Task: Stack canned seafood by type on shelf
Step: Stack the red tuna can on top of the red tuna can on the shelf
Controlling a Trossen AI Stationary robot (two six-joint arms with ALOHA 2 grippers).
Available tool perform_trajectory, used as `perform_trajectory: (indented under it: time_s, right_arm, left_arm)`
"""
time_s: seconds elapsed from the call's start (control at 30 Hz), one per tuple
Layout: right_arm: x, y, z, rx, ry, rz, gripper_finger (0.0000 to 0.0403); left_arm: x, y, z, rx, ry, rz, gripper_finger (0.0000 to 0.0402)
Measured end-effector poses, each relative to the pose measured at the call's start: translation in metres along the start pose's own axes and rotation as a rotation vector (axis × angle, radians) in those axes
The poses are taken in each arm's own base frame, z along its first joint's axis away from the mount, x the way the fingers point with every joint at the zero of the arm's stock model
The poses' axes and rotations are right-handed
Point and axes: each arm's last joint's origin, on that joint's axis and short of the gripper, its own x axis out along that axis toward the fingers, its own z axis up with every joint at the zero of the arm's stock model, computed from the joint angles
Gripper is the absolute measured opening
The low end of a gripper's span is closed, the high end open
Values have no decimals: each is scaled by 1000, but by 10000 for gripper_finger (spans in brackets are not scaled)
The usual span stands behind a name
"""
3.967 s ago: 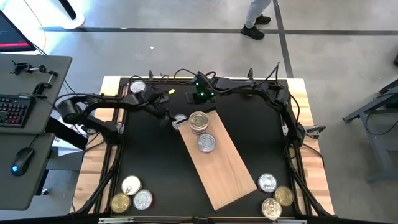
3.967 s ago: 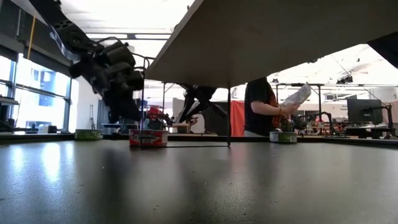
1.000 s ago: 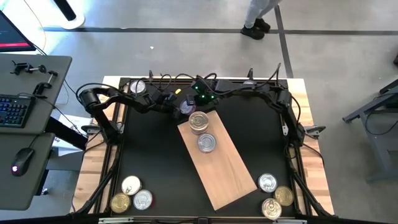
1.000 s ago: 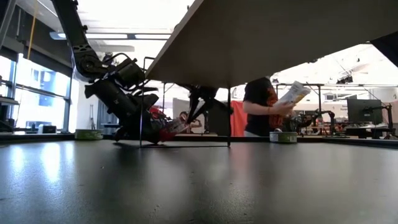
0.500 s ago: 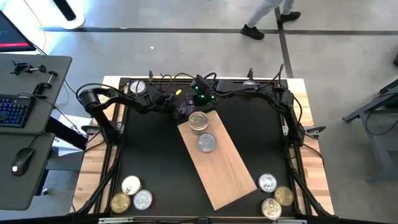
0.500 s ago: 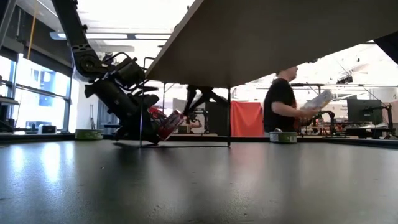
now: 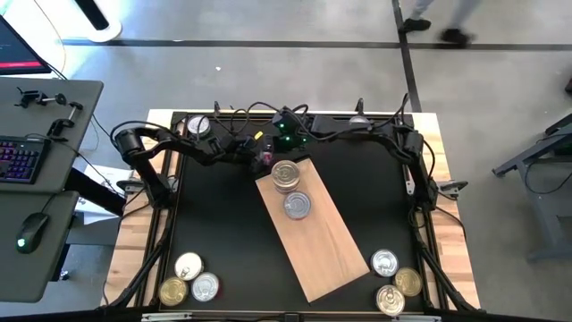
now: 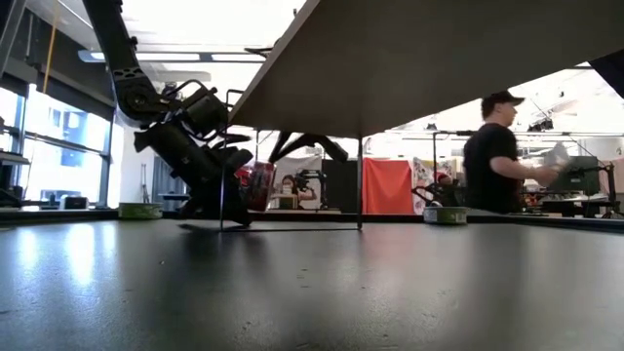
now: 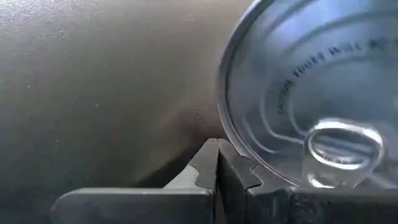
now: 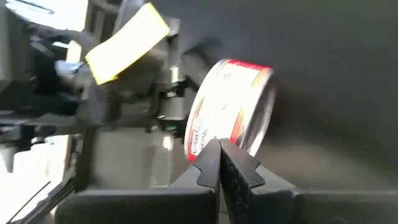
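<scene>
Loose tins (image 7: 188, 266) sit at the table's 7 and 5 o'clock corners. On the shelf (image 7: 322, 241), one stack and a single tin occupy its 11 o'clock end. Just beyond, the left gripper (image 7: 255, 159), fingers closed, touches a tilted red-labelled tin (image 7: 264, 158); right gripper (image 7: 288, 140) closed, empty.

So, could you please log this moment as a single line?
left gripper: jaws shut beside tipped red-labelled can | right gripper: jaws shut, facing that can | wooden board: cans on far half
</scene>
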Motion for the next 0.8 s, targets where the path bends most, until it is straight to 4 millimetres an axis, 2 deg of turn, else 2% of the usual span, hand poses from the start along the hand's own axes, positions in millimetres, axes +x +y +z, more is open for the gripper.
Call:
perform_trajectory:
  time_s: [0.43,0.6,0.8]
  right_arm:
    - [6,0,-5,-8,-10,-17,0]
    - [6,0,-5,-18,-20,-18,0]
    - [4,-1,6,-35,-65,8,0]
  left_arm:
    - [4,-22,11,67,-47,-65,0]
    - [2,-12,15,47,-46,-35,0]
    - [-4,8,22,-2,-28,-26,0]
